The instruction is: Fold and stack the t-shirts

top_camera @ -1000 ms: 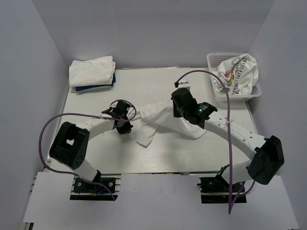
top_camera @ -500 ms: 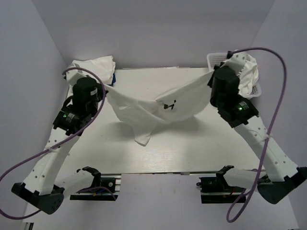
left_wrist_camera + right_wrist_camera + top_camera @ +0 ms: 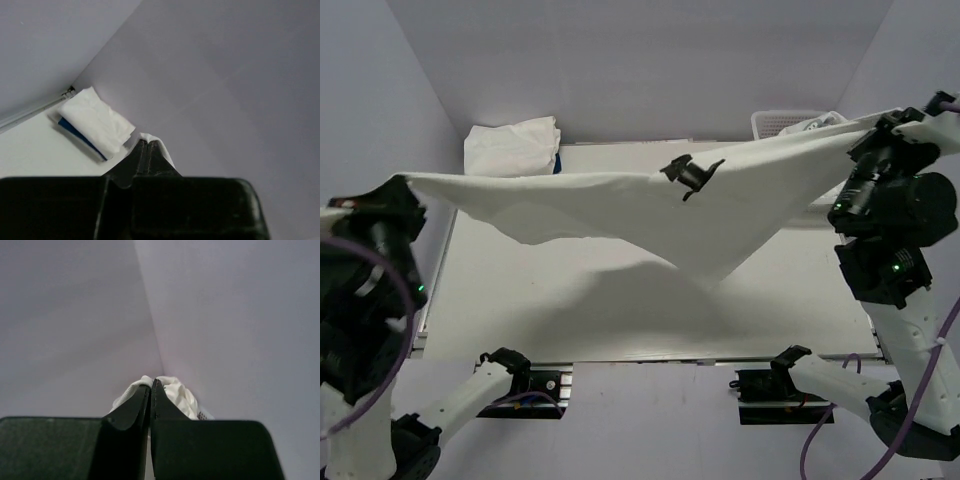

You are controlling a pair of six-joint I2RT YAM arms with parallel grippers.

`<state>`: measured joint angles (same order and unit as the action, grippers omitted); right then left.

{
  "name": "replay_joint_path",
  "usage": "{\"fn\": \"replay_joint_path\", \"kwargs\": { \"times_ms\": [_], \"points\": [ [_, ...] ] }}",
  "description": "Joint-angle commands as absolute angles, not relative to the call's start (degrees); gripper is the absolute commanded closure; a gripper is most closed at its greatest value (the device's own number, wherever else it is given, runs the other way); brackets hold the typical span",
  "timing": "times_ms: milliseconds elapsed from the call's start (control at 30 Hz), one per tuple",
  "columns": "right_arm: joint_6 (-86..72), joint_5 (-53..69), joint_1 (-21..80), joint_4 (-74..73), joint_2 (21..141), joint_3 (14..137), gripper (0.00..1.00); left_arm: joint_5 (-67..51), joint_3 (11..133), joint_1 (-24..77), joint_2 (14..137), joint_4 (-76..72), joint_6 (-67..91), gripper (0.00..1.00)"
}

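Note:
A plain white t-shirt with a small black print hangs stretched high over the table between both arms. My left gripper is shut on its left corner, and in the left wrist view white cloth wraps over the closed tips. At the far right, my right gripper is shut on the other corner, with bunched cloth around the closed tips. The shirt's middle sags in a point toward the table. A stack of folded t-shirts lies at the back left, white on top of dark blue.
The white lattice basket stands at the back right, mostly hidden behind the raised shirt. The white table lies under the cloth, in its shadow. Grey walls close in on three sides, and both arm bases sit at the near edge.
Both arms have swung up and far apart. The white shirt has risen off the table and been pulled taut between them. Both grippers stayed shut on it.

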<state>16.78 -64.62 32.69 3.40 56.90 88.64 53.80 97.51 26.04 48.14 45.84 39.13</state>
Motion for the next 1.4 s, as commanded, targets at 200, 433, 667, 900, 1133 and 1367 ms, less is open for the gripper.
{"fn": "replay_joint_path", "kwargs": {
  "times_ms": [200, 433, 667, 900, 1133, 1367],
  "points": [
    [26.72, -69.08, 31.99, 12.48, 61.43, 89.04, 1.0, 55.82, 94.93, 26.1, 47.44, 48.94, 39.89, 1.0],
    [11.19, -61.03, 26.82, -2.69, 78.73, 86.75, 1.0, 50.81, 86.33, 24.53, 67.56, 53.61, 50.44, 1.0],
    [-3.34, -40.7, 23.2, -20.99, 103.91, 92.36, 1.0, 38.77, 83.22, 18.11, 94.6, 55.69, 54.04, 1.0],
    [-8.61, -30.52, 23.29, -34.1, 109.7, 100.74, 0.1, 34.11, 84.48, 16.0, 104.33, 55.47, 52.83, 1.0],
    [-17.29, -10.65, 23.47, -34.1, 89.67, 73.74, 0.1, 29.9, 74.81, 16.0, 97.57, 49.75, 51.07, 1.0],
    [-24.86, -0.9, 23.38, -42.8, 68.22, 50.67, 0.1, 25.14, 63.65, 16.0, 87.72, 43.87, 49.31, 1.0]
  ]
}}
